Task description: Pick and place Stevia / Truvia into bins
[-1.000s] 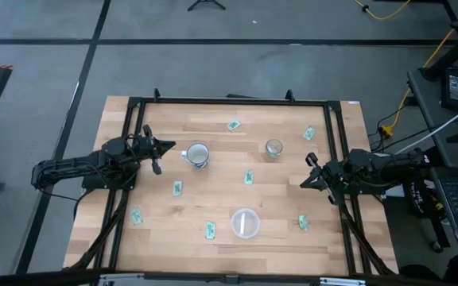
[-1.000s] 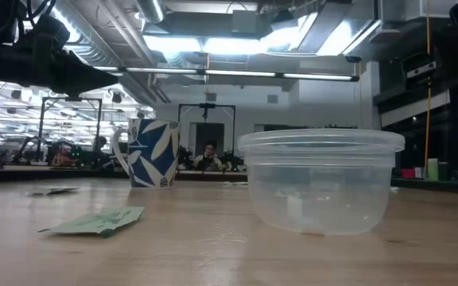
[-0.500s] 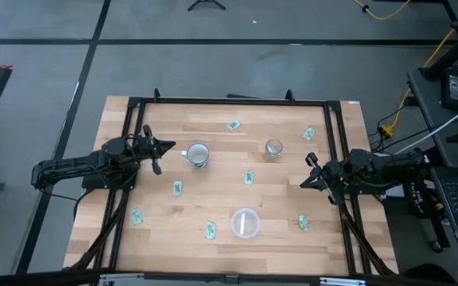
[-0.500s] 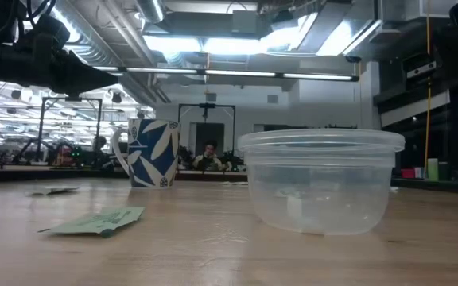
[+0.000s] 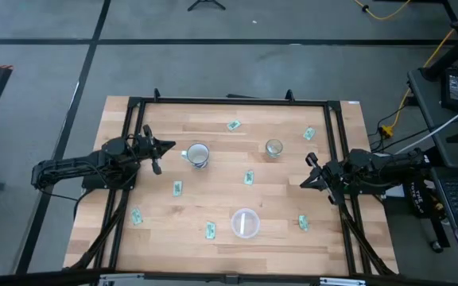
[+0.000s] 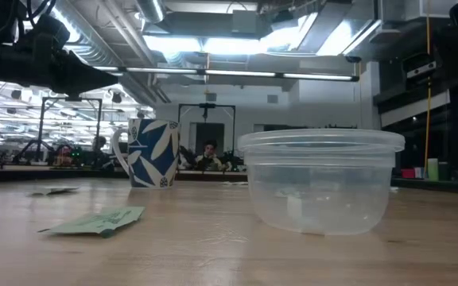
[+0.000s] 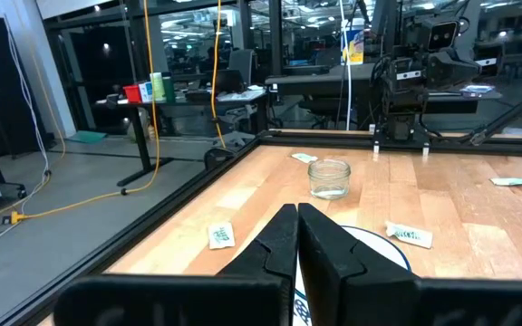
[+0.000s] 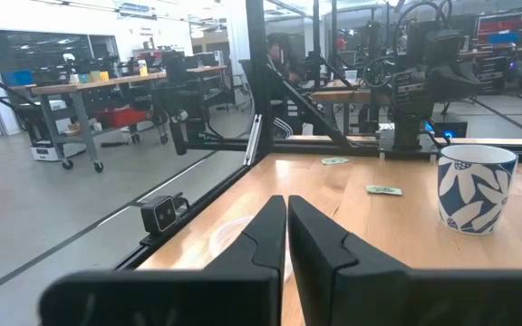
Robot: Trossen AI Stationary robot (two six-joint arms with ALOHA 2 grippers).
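Several small green-and-white Stevia sachets lie flat and scattered on the wooden table, among them one at the far middle (image 5: 234,125), one at the centre (image 5: 249,178) and one near the front (image 5: 211,230). The wide clear plastic bin (image 5: 245,223) stands near the front edge. The small glass cup (image 5: 273,148) stands farther back. My left gripper (image 5: 172,146) hovers shut at the table's left, level, just short of a blue-patterned mug. My right gripper (image 5: 305,176) hovers shut at the table's right. Neither holds anything.
A white mug with blue leaves (image 5: 198,154) stands right in front of my left gripper (image 7: 297,208). A black frame (image 5: 229,101) runs around the table's edges. In the right wrist view my shut gripper (image 8: 286,199) faces the mug (image 8: 475,189) across the table.
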